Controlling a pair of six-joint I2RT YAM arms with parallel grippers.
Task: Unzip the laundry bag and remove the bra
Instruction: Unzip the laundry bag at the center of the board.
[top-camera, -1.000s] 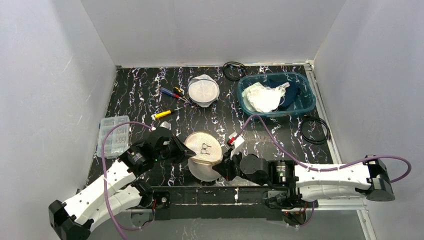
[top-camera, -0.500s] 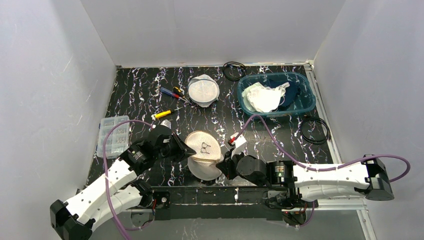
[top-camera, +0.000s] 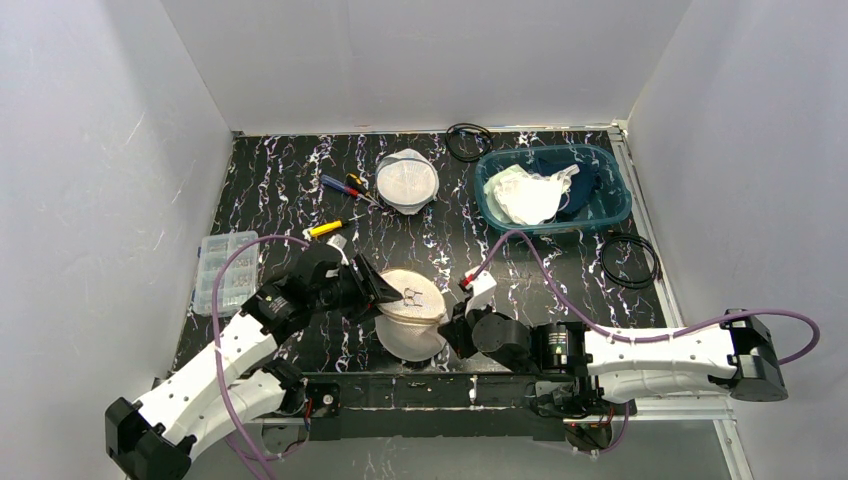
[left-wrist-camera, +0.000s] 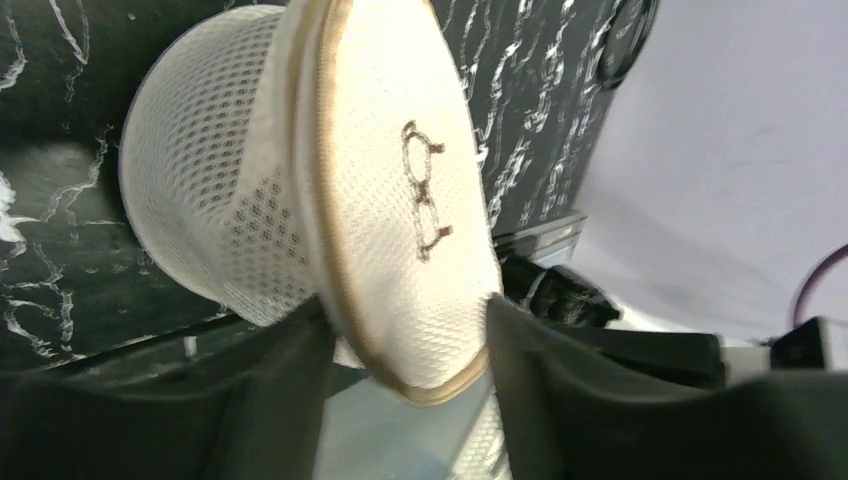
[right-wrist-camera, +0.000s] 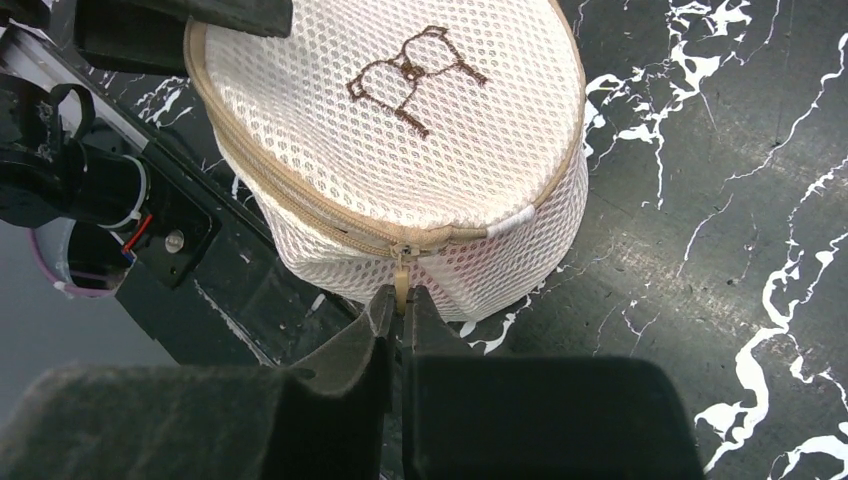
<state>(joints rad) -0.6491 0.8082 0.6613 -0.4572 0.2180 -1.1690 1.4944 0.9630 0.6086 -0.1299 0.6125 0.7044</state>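
Laundry bag, a round white mesh case with tan trim, sits at the near edge of the table between our two grippers, tipped rather than lying flat. Starting at the left, a clear compartment box lies by the table's edge. Next comes our left gripper, opening around the bag's tan rim with a finger on either side of it. On the lid we see a brown stitched bra outline. To the right, our right gripper is pinched tight on the zipper pull, which hangs at the seam facing that wrist; the zip there looks closed. Farther right and back stands a teal basket of clothes.
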